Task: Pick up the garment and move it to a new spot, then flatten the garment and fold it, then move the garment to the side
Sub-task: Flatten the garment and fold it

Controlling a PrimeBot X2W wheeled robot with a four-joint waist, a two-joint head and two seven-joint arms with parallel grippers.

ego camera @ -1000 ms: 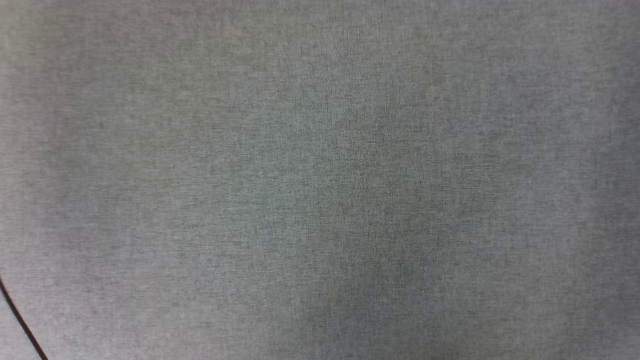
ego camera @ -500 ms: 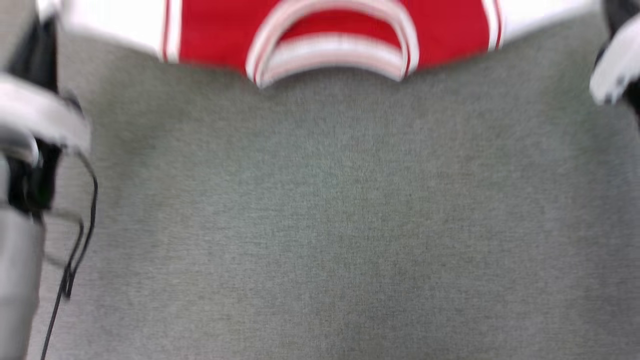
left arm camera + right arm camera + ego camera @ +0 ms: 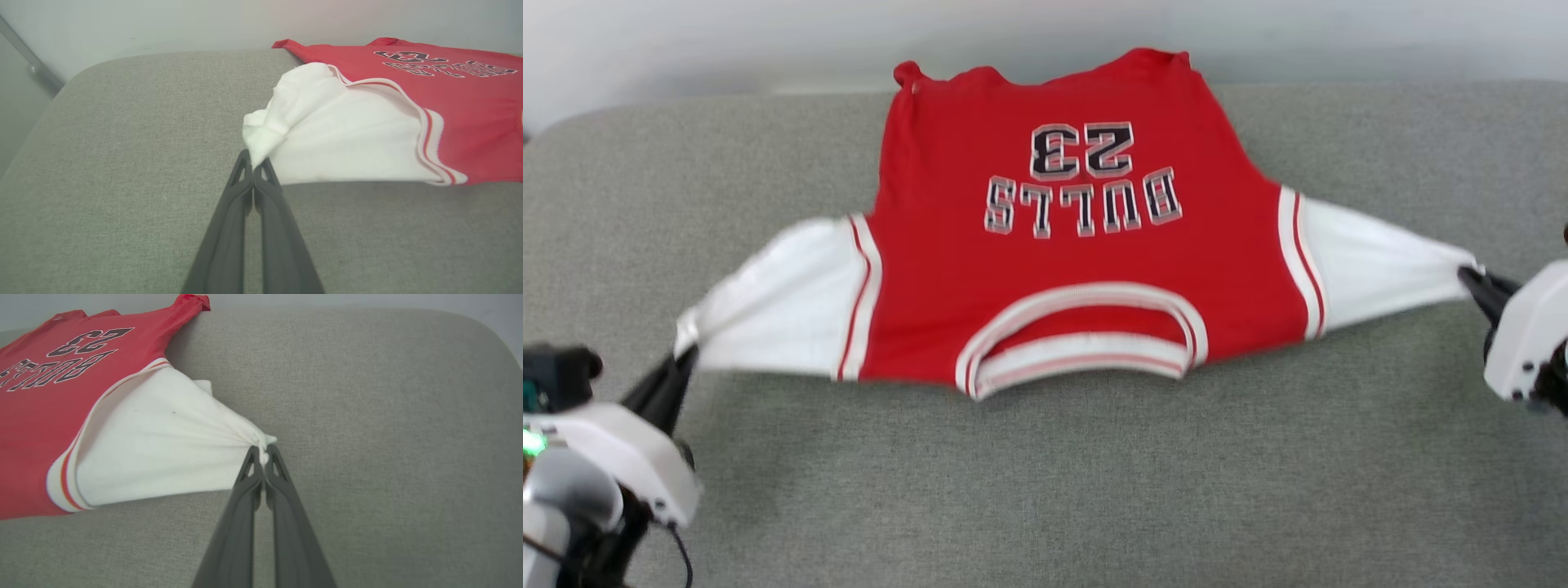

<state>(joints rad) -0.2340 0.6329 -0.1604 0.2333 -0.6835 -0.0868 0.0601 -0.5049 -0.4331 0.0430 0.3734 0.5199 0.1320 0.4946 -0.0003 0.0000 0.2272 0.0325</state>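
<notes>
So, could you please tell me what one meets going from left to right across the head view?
The left gripper → the white sleeve it pinches → the red body of the garment → the other white sleeve → the right gripper, pinching that sleeve's end.

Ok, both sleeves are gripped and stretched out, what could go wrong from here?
The left hand and right hand pinch only the sleeve tips of the garment; more pull could slip them free. The hem lies at the back edge of the cushion, corners curled, so it may stay bunched or slide off behind.
</notes>
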